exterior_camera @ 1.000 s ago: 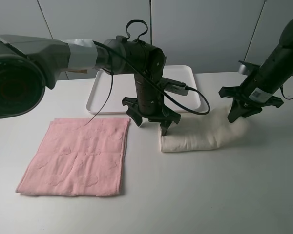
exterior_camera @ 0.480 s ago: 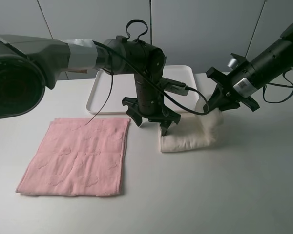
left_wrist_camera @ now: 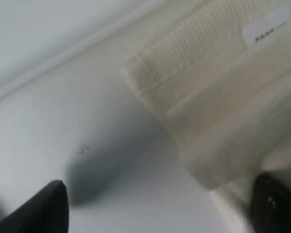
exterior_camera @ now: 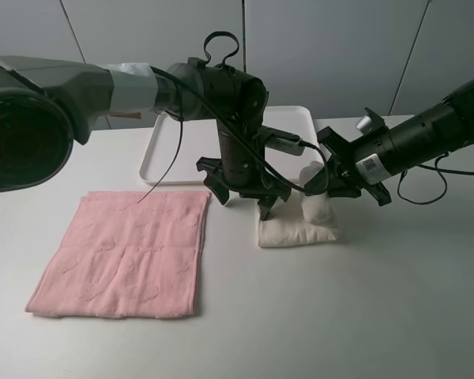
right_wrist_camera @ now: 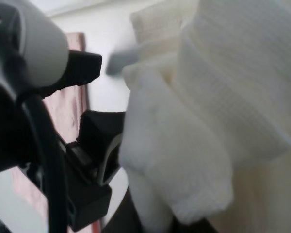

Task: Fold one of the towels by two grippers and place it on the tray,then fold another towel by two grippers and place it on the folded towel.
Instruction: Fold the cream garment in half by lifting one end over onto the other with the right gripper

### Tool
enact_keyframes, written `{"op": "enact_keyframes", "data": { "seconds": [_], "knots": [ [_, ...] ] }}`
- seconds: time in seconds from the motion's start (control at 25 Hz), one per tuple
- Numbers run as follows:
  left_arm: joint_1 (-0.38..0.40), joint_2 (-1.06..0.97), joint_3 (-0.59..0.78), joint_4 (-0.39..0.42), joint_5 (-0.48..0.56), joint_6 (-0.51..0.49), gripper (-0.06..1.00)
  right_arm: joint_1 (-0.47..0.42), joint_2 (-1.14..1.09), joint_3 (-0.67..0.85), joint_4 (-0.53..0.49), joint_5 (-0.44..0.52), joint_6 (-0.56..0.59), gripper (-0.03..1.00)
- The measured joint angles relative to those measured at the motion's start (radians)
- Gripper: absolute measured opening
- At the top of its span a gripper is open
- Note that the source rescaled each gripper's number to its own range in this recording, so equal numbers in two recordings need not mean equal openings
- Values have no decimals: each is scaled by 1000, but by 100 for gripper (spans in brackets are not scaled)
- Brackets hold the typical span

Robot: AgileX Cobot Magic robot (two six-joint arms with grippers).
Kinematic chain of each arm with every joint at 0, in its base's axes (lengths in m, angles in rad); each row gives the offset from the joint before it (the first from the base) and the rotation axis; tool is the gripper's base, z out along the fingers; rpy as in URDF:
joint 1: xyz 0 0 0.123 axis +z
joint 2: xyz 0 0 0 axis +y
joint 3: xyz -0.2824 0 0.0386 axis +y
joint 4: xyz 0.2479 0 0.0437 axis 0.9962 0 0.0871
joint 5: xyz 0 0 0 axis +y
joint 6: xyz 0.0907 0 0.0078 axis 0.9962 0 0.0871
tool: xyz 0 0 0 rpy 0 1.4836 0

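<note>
White towel half folded on the table, just in front of the tray
Right gripper has one end pinched tight and lifted; left gripper is spread wide, one fingertip on the other end.

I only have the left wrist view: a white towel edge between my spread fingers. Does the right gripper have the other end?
Observer: Yes. In the high view the right gripper is shut on one end of the white towel and holds it raised above the part lying flat.
Operator: Where does my left gripper sit on it?
Observer: The left gripper stands open at the opposite end, with one fingertip down at the towel's edge.
Operator: And the second towel?
Observer: The pink towel lies flat and unfolded to the left of the white one. The tray sits behind both.
</note>
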Motion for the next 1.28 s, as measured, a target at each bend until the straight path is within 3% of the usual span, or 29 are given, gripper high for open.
{"op": "enact_keyframes", "data": {
  "seconds": [0.28, 0.48, 0.76, 1.28],
  "knots": [
    [0, 0, 0, -2, 4, 17, 97, 7, 0, 87, 227, -38, -177, 6],
    [0, 0, 0, -2, 8, 19, 97, 9, 0, 125, 313, -60, -241, 6],
    [33, 4, -39, -77, 51, 62, 97, 13, 0, 142, 336, -82, -263, 6],
    [86, 4, -329, -140, 146, 131, 97, 15, 0, 142, 338, -84, -263, 6]
  ]
}}
